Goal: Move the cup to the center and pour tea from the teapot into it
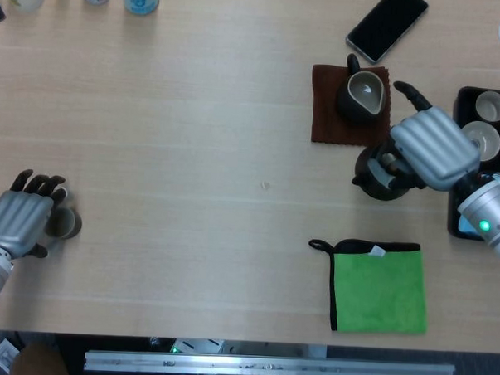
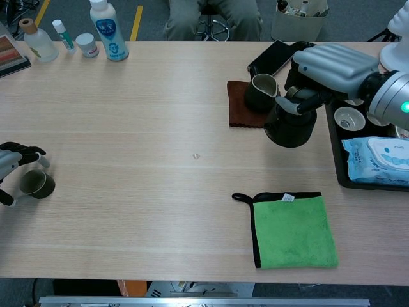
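From my head view, my left hand (image 1: pixel 18 217) sits at the table's (image 1: pixel 195 110) near-left edge with its fingers open around the small dark cup (image 1: pixel 63 222), and my right hand (image 1: pixel 430 147) covers the teapot (image 1: pixel 375 172) beside the brown mat (image 1: pixel 328 104). My chest view shows what that one hides: my right fingers (image 2: pixel 300 102) wrapped around the teapot's handle, and my left fingers (image 2: pixel 22 153) arched above the cup's far rim with the thumb near its side, though whether they actually grip it I cannot tell.
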Motion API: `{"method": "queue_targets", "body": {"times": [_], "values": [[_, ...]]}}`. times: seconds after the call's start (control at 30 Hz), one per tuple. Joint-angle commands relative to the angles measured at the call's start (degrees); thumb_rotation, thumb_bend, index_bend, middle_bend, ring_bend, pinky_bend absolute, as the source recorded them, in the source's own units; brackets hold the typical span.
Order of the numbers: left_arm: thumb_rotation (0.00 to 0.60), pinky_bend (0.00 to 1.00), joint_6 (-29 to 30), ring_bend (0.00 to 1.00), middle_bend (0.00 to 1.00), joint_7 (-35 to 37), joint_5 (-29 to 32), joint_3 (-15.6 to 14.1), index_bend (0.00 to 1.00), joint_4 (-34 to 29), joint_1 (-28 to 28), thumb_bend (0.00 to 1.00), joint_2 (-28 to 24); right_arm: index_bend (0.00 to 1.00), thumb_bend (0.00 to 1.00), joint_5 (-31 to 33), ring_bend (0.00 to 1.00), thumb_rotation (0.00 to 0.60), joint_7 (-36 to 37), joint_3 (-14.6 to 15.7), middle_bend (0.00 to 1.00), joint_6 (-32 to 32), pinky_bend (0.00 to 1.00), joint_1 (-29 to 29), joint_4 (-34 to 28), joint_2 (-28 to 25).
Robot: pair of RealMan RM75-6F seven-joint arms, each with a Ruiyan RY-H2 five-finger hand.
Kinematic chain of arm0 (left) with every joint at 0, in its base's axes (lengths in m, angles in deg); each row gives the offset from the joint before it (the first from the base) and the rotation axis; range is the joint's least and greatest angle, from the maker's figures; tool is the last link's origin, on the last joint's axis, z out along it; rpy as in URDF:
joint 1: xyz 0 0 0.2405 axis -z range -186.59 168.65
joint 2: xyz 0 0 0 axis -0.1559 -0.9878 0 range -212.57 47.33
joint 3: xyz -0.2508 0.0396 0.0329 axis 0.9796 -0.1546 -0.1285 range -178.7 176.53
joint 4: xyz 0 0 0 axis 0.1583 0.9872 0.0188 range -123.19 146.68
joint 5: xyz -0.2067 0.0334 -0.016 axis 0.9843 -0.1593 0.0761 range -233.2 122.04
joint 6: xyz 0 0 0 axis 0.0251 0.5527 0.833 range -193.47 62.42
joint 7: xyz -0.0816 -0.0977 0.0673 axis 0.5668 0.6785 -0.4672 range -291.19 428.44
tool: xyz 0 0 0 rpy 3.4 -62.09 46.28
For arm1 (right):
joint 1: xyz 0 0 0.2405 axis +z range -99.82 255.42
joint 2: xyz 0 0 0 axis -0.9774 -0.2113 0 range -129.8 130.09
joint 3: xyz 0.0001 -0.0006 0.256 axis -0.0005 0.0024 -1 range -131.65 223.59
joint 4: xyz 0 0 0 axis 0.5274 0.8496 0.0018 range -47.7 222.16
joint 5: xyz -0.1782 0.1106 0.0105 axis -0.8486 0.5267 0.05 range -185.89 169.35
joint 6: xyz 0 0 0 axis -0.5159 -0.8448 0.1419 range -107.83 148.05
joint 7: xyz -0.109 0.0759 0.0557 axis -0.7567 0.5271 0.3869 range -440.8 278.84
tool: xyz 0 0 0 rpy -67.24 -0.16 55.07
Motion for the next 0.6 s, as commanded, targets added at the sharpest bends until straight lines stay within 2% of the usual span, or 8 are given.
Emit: {"method": "queue_targets", "body": {"times": [0.03, 0.3, 0.6], "values": [[0.600, 0.03, -0.06, 0.11, 0.13, 0.14, 0.18, -0.02, 0.25, 0.30, 0.02, 0.25, 0.25, 1.00, 0.44, 0.07, 0.88, 0.410, -0.01, 0.02, 0.96, 0.14, 0.02, 0.03, -0.09, -0.02], [0.600, 0.03, -0.08, 0.11, 0.14, -0.17, 0.70, -0.06, 0.27, 1.29, 0.10, 0.26, 0.97, 1.00, 0.44, 0.63, 0.88, 0.412, -0.09, 0.11, 0.96, 0.86, 0.02, 0.20, -0.38, -0.28], [0.600, 0.03, 0.46, 0.12, 0.15, 0.26, 0.19, -0.14, 0.33, 2.07, 0.10, 0.27, 1.49, 1.00, 0.44, 0.94, 0.88, 0.413, -0.25, 0.14, 0.96, 1.06, 0.02, 0.24, -0.68, -0.45]]}}
